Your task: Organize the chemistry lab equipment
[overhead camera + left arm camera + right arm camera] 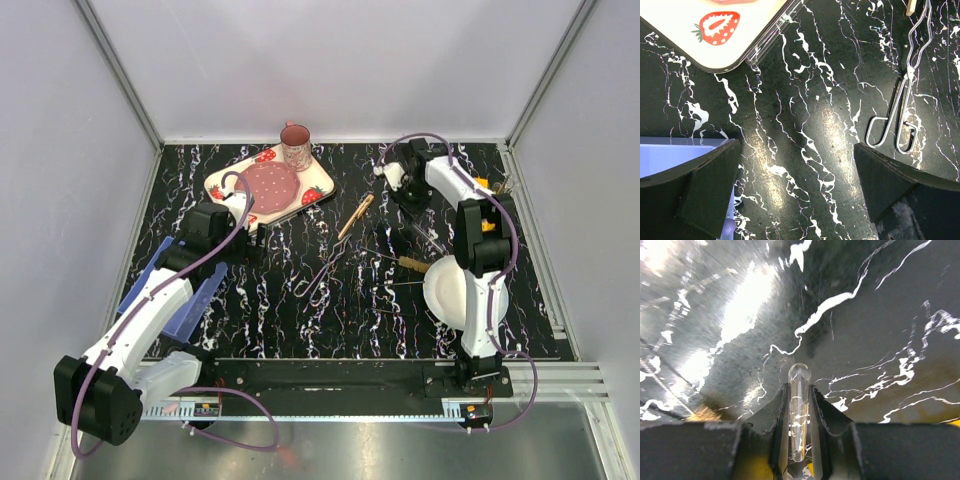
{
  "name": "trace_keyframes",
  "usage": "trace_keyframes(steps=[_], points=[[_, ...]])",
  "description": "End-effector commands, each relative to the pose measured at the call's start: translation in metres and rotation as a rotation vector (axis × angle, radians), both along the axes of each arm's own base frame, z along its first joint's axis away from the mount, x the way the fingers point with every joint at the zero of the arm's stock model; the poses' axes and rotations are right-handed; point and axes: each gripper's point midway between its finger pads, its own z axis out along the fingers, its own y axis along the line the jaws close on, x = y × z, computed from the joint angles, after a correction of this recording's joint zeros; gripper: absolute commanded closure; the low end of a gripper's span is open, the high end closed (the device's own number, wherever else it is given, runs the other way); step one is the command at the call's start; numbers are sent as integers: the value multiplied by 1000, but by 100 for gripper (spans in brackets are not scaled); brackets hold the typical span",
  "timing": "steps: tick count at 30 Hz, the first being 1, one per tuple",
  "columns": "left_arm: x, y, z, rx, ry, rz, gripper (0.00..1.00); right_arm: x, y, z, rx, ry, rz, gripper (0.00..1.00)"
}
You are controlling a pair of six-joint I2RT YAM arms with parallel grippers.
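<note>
My right gripper (799,389) is shut on a thin clear glass test tube (799,374), whose rounded end sticks out past the fingertips, just above the black marbled table. In the top view this gripper (393,186) is at the back right. A bent metal wire tong (320,275) lies mid-table and shows again as the tong (905,100) in the left wrist view. A wooden-handled tool (355,217) lies behind it, a wire-handled brush beside the plate. My left gripper (797,155) hangs open over bare table, nothing between its fingers.
A strawberry-patterned tray (315,185) with a pink mug (295,147) stands at the back; its corner (755,40) is close to my left gripper. A blue rack (175,290) lies under the left arm. A round white plate (448,290) sits by the right arm.
</note>
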Motion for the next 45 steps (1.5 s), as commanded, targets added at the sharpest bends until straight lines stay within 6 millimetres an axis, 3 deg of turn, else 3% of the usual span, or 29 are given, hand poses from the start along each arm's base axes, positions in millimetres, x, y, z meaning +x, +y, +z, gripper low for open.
trace_keyframes(steps=[1,4,5,8,12,13,18,19,20,22,27,32,40,45], points=[[10,0,12,-6,-67,8,1,31,32,93,202,-226,60,83],[11,1,13,-5,-69,12,1,32,37,139,297,-323,56,83],[11,0,14,-6,-72,12,1,30,37,163,324,-373,57,83],[11,0,15,-6,-75,9,1,24,29,209,413,-471,16,83],[10,1,15,-7,-78,12,1,14,4,266,535,-621,-52,82],[10,0,16,-9,-81,10,1,5,-18,278,540,-668,-101,82],[10,-1,16,-17,-76,3,1,-18,-61,315,589,-873,-174,81],[9,-2,16,-19,-76,0,1,-31,-66,314,585,-898,-184,81],[9,-3,16,-21,-73,-2,1,-35,-82,315,576,-927,-230,81],[9,-3,18,-24,-79,-7,1,-45,-94,316,581,-968,-264,80],[8,-4,21,-31,-88,-10,1,-54,-136,303,594,-1015,-440,80],[8,-6,22,-38,-89,-17,1,-43,-167,285,651,-1019,-629,80],[8,-6,21,-38,-82,-19,1,-8,-227,260,674,-1101,-803,78],[9,-8,17,-38,-68,-25,1,1,-238,256,654,-1124,-807,76]])
